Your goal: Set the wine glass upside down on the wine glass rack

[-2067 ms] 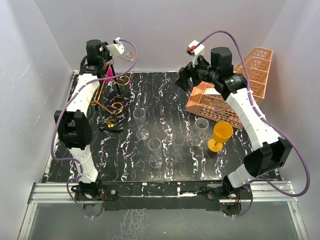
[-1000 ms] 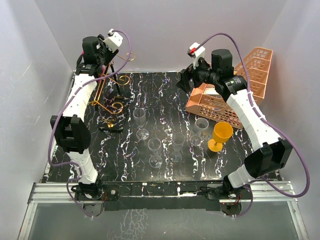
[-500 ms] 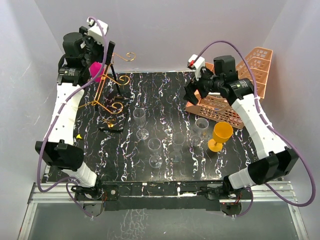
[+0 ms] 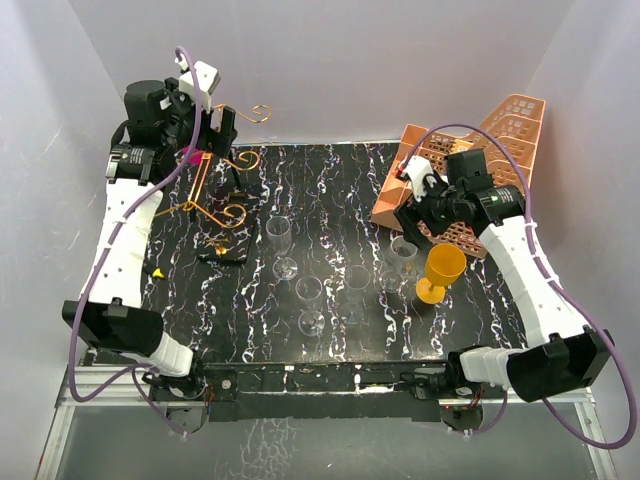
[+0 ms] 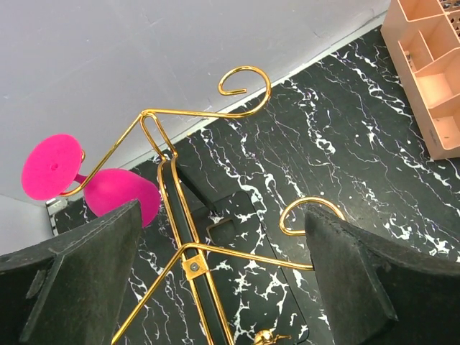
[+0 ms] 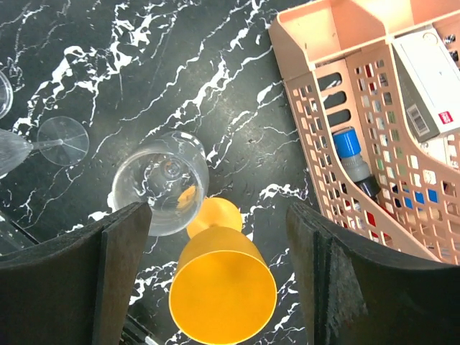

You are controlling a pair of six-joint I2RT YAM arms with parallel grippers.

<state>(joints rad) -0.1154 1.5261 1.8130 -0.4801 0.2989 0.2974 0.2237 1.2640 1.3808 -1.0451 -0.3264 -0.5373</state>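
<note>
While the left gripper (image 5: pixel 223 280) gapes empty above the gold wire wine glass rack (image 5: pixel 192 266), the magenta stemmed wine glass (image 5: pixel 115 198) hangs inverted from it. Well right of the rack, the right gripper (image 6: pixel 215 269) points down, spread wide and empty.

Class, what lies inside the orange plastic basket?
Inside the basket lie a white box with a barcode label and a grey tube with a blue cap. The basket's perforated wall covers their lower parts.

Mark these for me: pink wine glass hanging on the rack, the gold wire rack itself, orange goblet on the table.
pink plastic wine glass (image 5: pixel 116 194), left wrist view, on its bowl.
gold wire wine glass rack (image 5: pixel 192 267), left wrist view, on the small bracket where its wires cross.
orange plastic goblet (image 6: pixel 223 291), right wrist view, on its open bowl.
</note>
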